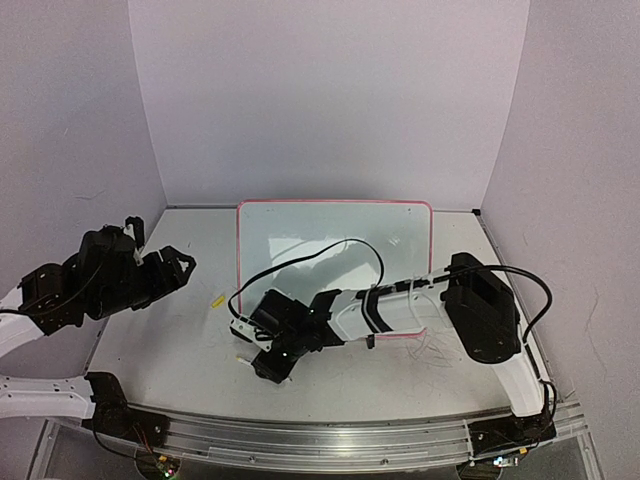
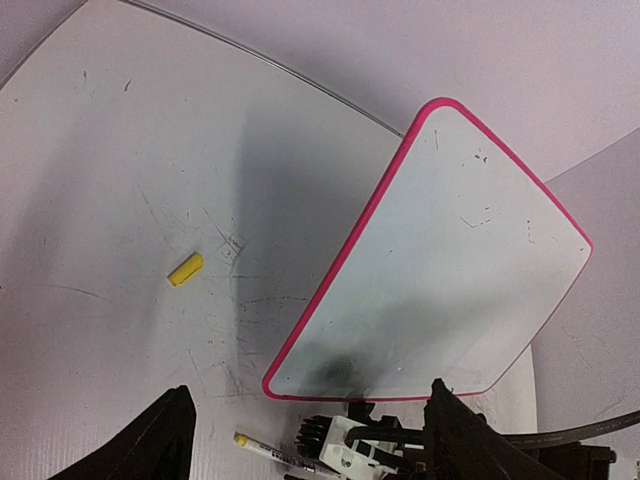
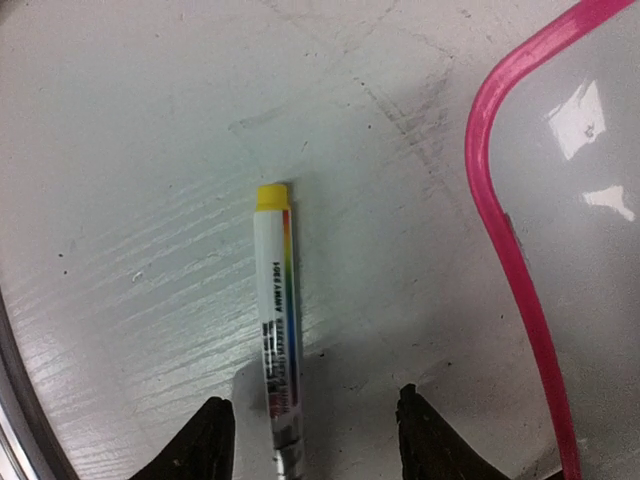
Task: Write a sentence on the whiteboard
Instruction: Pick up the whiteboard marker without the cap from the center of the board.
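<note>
The whiteboard (image 1: 335, 240) stands tilted at the back middle of the table, glossy white with a pink rim; it also shows in the left wrist view (image 2: 450, 260) and its rim in the right wrist view (image 3: 498, 200). I see only small grey marks on it, no yellow-green sentence. A white marker (image 3: 275, 310) with a yellow end lies flat on the table just before the board's left corner, also in the left wrist view (image 2: 272, 452). My right gripper (image 3: 310, 400) is open, low over the marker, fingers astride it, not gripping. My left gripper (image 1: 185, 265) is open and empty, held up at the left.
A yellow marker cap (image 1: 218, 300) lies loose on the table left of the board, also in the left wrist view (image 2: 185, 269). The right arm's black cable (image 1: 340, 248) loops in front of the board. A metal rail (image 1: 330, 435) runs along the near edge.
</note>
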Tool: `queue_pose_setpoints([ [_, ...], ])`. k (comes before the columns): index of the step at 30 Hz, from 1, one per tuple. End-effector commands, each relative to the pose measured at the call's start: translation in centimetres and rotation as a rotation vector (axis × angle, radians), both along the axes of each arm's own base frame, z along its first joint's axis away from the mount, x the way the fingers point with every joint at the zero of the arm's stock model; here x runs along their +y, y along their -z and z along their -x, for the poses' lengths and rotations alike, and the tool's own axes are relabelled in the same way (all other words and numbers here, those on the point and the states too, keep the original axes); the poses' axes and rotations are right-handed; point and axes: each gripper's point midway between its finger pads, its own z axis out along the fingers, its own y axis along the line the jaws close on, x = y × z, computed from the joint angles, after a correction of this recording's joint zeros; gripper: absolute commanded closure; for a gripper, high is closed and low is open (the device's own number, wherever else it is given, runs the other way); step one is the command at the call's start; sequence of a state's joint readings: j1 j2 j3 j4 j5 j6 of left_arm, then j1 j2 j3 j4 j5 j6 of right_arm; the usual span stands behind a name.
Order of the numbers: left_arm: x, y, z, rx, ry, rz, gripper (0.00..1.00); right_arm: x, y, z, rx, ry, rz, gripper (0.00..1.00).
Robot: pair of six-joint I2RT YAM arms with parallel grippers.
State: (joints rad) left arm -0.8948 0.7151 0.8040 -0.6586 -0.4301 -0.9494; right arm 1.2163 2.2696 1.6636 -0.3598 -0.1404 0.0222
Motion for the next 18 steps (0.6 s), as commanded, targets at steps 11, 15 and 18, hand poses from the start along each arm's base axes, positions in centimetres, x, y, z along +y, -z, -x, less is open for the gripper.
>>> queue_pose_setpoints([
  [11, 0.7, -1.2, 0.3, -0.024, -0.013, 0.022, 0.20, 0.0, 0.8, -1.4, -0.080, 0.035, 0.002, 0.90],
  [15, 1.0, -1.7, 0.3, -0.040, -0.027, 0.036, 0.20, -0.1, -1.9, -1.7, -0.101, 0.084, -0.087, 1.00],
  [18, 1.0, -2.2, 0.2, -0.047, -0.031, 0.047, 0.20, -0.1, -5.6, -2.2, -0.086, 0.140, -0.207, 1.00],
])
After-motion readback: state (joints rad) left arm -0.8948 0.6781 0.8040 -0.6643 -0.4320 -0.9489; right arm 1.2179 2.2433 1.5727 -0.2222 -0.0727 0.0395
